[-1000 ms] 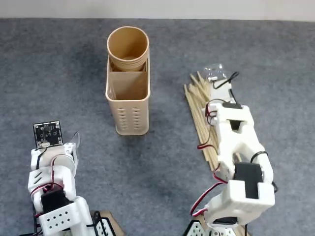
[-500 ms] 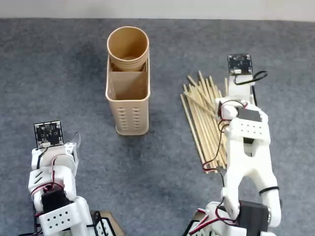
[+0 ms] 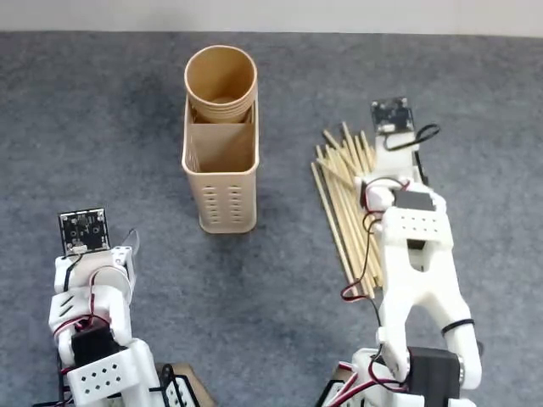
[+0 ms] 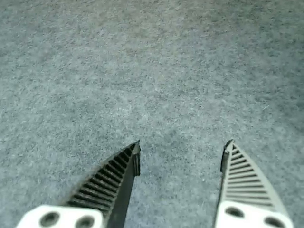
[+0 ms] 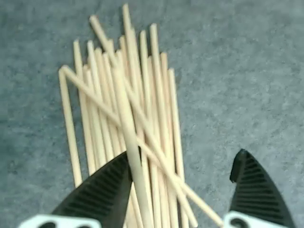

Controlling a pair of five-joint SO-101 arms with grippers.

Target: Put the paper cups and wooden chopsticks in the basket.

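So the paper cups [image 3: 221,80] are stacked in the far compartment of the basket [image 3: 226,206], which stands upright on the grey bench [image 3: 110,127]. The wooden chopsticks [image 3: 343,193] lie in a loose pile on the bench off to the basket's right, not touching it. The right hand [image 5: 184,159] hangs over the right side of the far half of that pile, spread wide and gripping nothing. The left hand [image 4: 183,144] is spread wide too, over bare bench, well apart from everything.
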